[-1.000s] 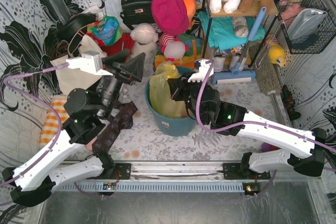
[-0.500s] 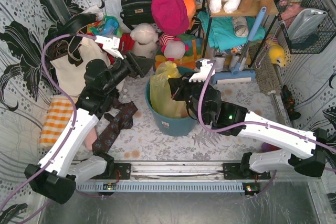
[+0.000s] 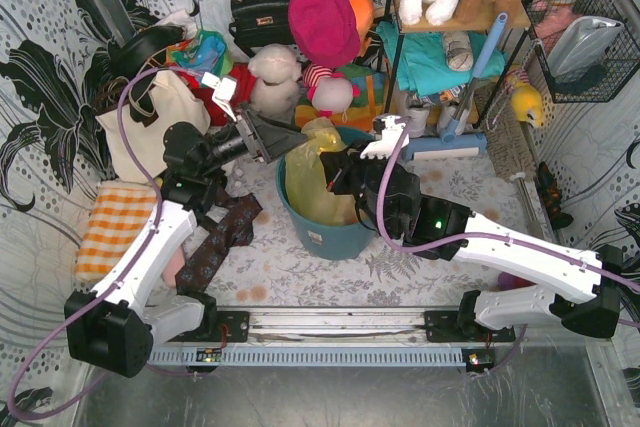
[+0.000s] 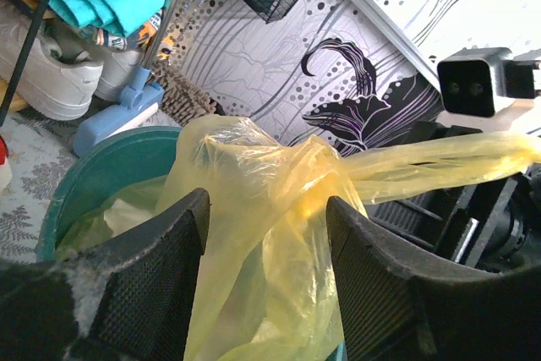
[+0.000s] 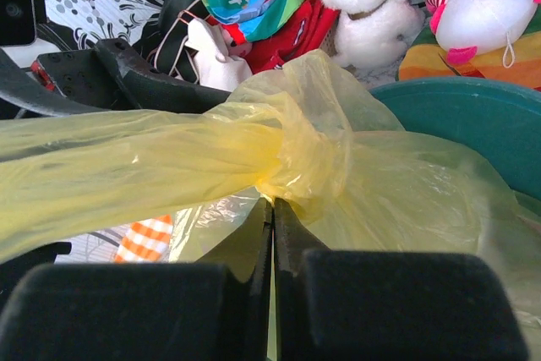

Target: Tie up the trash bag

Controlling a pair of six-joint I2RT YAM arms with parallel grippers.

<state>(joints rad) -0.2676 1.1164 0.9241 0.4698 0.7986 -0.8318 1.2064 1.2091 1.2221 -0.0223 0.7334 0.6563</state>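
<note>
Mid-frame, the thin translucent yellow-green plastic trash bag (image 3: 310, 175) sits in the round teal plastic bucket (image 3: 335, 239) with its knot apparently loose, the right gripper (image 5: 272, 209) shut at the knot's base, and the left gripper (image 4: 266, 209) wide and empty facing the knot, likely needing to catch a tail and pull tight.

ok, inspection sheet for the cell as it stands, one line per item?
Surface: table under a leaf-print cloth.
Job's things: trash bag sits in teal bucket; knot formed at its mouth, one tail stretched sideways.
Clutter: orange checked cloth, dark patterned cloth, cream tote, plush toys.
Claws: left claw open, aimed at the knot, no contact visible; right claw shut, bag film apparently pinched just under the knot.
Cables: purple cable loops off the left arm; right arm's cable arcs beside the bucket.
Surroundings: floral wall, wire basket.
</note>
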